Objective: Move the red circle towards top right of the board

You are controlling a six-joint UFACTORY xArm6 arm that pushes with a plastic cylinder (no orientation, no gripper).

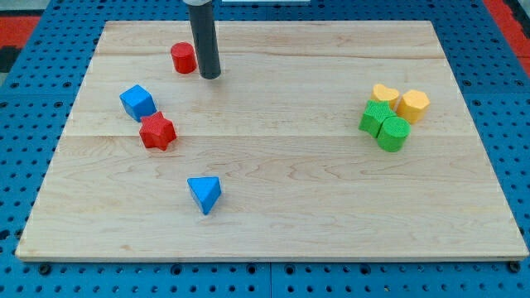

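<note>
Pale wooden board [273,207] is lying on a blue pegboard [33,108]. My tip [210,76] is resting near the board's top-left part; being a bare rod, it is grasping nothing. Down and to the view's left of it are sitting a blue cube [137,102] and a red star [156,132], touching or nearly so; a blue triangle [204,194] is lying well below. Far to its right, two yellow blocks [400,101] and two green blocks [385,125] are clustering together. The red circle [183,58] is standing just beside the tip, on its left and slightly higher, in the top-left area.
</note>
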